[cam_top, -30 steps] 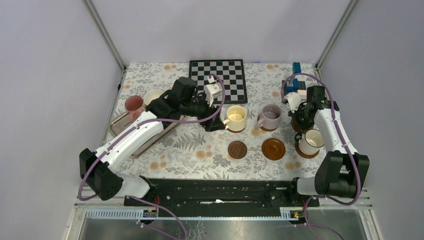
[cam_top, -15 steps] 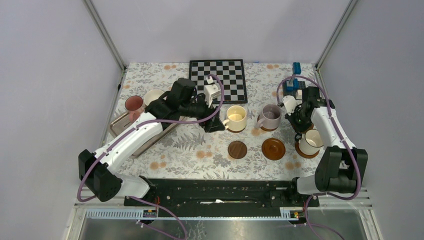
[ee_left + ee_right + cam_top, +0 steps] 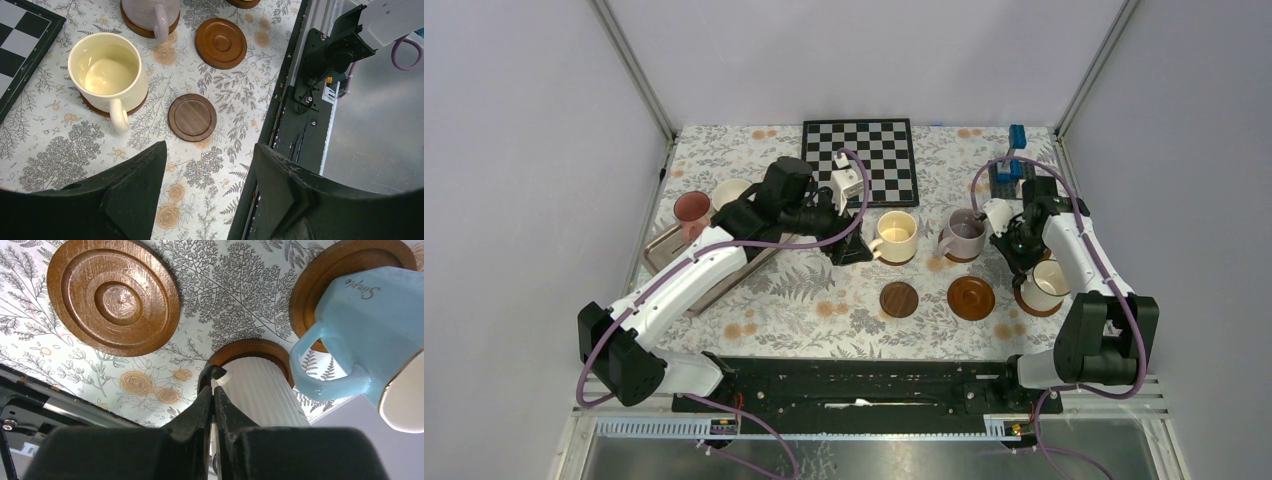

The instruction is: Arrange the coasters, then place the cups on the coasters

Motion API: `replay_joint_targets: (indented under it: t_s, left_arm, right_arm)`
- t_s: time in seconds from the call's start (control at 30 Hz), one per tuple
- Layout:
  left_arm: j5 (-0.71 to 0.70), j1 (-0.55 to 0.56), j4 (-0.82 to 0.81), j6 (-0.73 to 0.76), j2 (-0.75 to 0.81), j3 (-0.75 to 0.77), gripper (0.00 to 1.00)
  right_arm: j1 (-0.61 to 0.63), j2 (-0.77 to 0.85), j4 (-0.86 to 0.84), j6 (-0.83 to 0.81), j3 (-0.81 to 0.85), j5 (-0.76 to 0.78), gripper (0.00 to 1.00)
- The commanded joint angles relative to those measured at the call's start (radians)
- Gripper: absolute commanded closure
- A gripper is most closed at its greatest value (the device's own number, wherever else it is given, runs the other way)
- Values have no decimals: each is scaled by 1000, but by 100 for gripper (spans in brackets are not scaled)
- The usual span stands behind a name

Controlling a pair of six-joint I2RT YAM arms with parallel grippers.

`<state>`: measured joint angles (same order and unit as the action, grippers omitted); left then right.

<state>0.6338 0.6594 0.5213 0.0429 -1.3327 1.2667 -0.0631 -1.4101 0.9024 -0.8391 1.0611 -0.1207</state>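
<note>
My left gripper (image 3: 849,247) (image 3: 210,147) hangs open and empty over the cloth, just left of the cream-yellow cup (image 3: 896,236) (image 3: 107,75), which stands on a coaster. A lilac cup (image 3: 965,234) sits on another coaster. A small dark coaster (image 3: 899,299) (image 3: 192,117) and a larger brown coaster (image 3: 971,297) (image 3: 114,296) lie bare. My right gripper (image 3: 1021,262) (image 3: 214,385) is shut and empty just above the handle of the white ribbed cup (image 3: 1050,282) (image 3: 265,390), which stands over a coaster. The light blue cup (image 3: 370,325) sits on its own coaster (image 3: 320,285) beside it.
A chessboard (image 3: 861,155) lies at the back. At the left a metal tray (image 3: 662,252) carries a pink cup (image 3: 692,210) and a pale cup (image 3: 729,190). Blue blocks (image 3: 1014,150) sit at the back right. The black base rail (image 3: 854,385) runs along the front edge.
My right wrist has swung left and toward the front, staying shut; the white cup has barely shifted. The left arm has hardly moved and stays open.
</note>
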Motion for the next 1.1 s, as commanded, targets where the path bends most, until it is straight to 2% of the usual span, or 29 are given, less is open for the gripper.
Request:
replay_joint_targets:
  t_s: [0.0,0.57,1.07]
  left_arm:
    - [31,-7,-44,-8,36,2,31]
    - [37,-17,-50,-20,32,3,30]
    - [39,-24,-56,-32,24,3,30]
  right_arm:
    - [15,11,74,-19,6,-14,90]
    - [34,97,125,-76,-79,10,90]
    - [34,138,143,-109,-90,13,89]
